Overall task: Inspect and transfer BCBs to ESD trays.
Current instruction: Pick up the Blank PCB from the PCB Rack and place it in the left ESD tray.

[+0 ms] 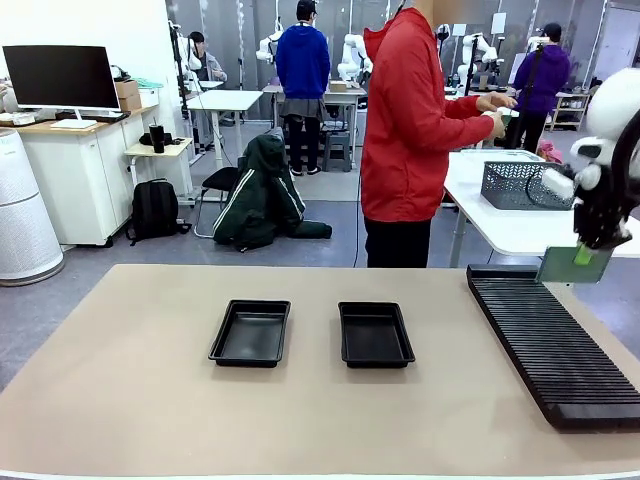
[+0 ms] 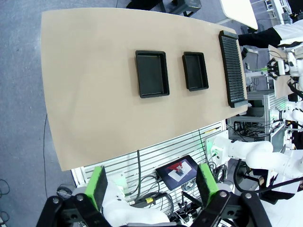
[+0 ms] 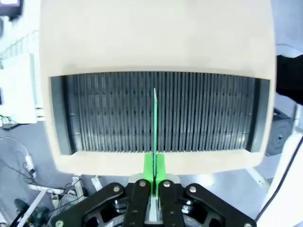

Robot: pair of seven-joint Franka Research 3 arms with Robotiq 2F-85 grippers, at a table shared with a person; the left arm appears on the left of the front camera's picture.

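Our right gripper (image 3: 154,177) is pinched shut on one BCB (image 3: 155,118), sticking edge-on past the fingertips with the slotted rack (image 3: 94,113) just beneath; the nearer ESD tray (image 1: 375,335) and the farther ESD tray (image 1: 250,333) sit empty, well off to its left. Our left gripper (image 2: 152,187) hangs wide open, holding nothing, both trays far beneath it. We'd say lift the board clear of the ribs before swinging over, no twisting in the pinch, then lay it flat.

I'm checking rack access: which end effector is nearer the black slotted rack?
Right. The right end effector, shut on a BCB, hangs above the middle of the slotted rack; the left end effector, open, sits high above the robot's side of the table.
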